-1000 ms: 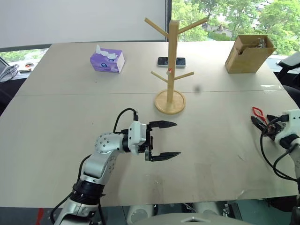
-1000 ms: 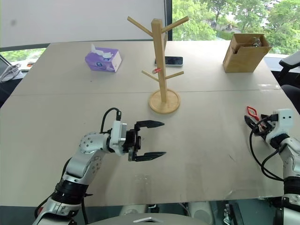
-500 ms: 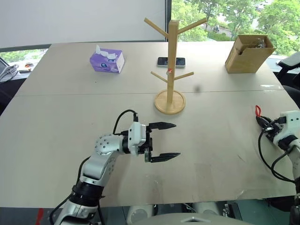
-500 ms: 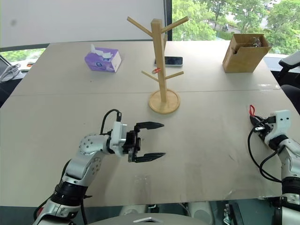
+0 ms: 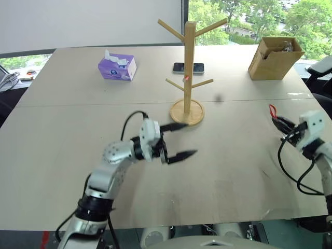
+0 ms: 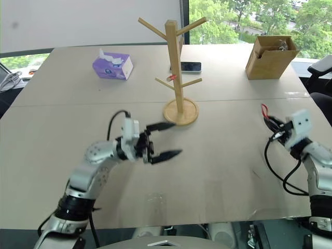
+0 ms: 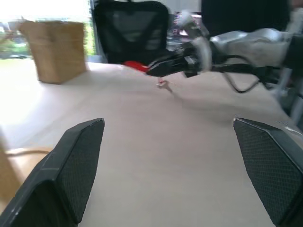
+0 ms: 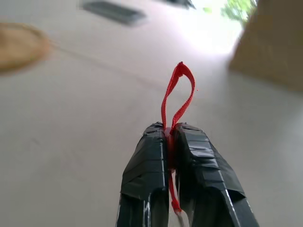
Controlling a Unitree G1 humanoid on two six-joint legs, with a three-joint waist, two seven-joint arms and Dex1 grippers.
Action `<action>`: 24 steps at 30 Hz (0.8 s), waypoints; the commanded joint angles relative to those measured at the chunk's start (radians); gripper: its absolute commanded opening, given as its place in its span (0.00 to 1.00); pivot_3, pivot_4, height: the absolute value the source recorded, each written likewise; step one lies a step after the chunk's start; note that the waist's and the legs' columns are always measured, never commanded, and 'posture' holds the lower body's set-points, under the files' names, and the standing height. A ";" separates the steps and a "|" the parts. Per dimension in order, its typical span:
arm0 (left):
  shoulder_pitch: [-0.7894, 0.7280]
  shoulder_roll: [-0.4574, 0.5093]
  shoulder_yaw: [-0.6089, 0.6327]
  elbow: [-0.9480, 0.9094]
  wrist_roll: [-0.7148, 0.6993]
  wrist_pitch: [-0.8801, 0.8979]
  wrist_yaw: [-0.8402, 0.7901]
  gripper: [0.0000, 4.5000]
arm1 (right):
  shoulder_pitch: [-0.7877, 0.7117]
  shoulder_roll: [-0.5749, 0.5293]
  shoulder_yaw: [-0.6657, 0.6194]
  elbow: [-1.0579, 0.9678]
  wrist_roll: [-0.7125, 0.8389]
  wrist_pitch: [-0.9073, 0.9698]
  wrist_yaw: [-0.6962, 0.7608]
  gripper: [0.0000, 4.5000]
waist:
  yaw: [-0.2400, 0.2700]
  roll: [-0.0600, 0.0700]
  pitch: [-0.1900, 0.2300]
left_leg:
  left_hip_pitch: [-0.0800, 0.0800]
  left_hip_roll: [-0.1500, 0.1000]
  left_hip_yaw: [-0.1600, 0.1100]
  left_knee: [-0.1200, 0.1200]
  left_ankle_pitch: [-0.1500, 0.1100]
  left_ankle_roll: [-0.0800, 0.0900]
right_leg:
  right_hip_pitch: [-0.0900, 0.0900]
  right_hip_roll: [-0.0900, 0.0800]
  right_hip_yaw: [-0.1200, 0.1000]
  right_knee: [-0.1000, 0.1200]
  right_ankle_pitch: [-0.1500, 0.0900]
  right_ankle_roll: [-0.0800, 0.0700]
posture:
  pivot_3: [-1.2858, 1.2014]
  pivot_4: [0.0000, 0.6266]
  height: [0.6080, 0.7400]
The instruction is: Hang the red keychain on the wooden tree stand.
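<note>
The red keychain (image 8: 179,90) is a thin red loop standing up out of my right gripper (image 8: 169,135), which is shut on it. This gripper (image 5: 277,122) hangs above the table near its right edge. In the left wrist view a small silver piece (image 7: 162,84) dangles under the red strap (image 7: 135,65). The wooden tree stand (image 5: 189,67) stands upright at mid-table, far to the left of the keychain, with bare pegs. My left gripper (image 5: 192,138) is open and empty, pointing right just in front of the stand's round base (image 5: 187,112).
A purple tissue box (image 5: 117,68) sits at the back left. A dark phone (image 5: 189,68) lies behind the stand. A tan cardboard box (image 5: 275,58) stands at the back right. A black chair (image 7: 130,28) is beyond the table's right edge.
My right gripper has shut on the red keychain and lifted it off the table, moving left. My left gripper has risen and moved forward toward the stand's base.
</note>
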 commanded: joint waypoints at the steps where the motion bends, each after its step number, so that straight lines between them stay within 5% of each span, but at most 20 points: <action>1: -0.038 0.042 0.086 -0.089 -0.079 0.112 0.079 1.00 | -0.030 -0.028 0.045 -0.220 0.010 0.045 0.002 0.01 | 0.000 -0.001 -0.001 | 0.000 0.000 0.000 0.000 0.001 -0.002 | 0.000 0.000 0.000 0.000 0.000 0.000 | 0.52 0.24 1.00; 12: -0.129 0.191 0.194 -0.180 -0.221 0.373 0.175 1.00 | -0.382 0.029 0.277 -0.357 -0.076 0.142 -0.044 0.01 | 0.003 -0.004 0.002 | 0.000 -0.001 0.000 0.000 0.002 -0.003 | 0.000 0.000 0.000 -0.001 0.000 0.000 | 0.52 0.24 1.00; 24: -0.128 0.206 0.204 -0.187 -0.193 0.357 0.202 1.00 | -0.421 0.100 0.416 -0.321 -0.165 0.047 0.014 0.01 | 0.002 -0.006 0.003 | 0.000 -0.002 0.001 0.000 0.002 -0.003 | 0.000 0.000 -0.001 -0.001 0.000 0.000 | 0.52 0.24 1.00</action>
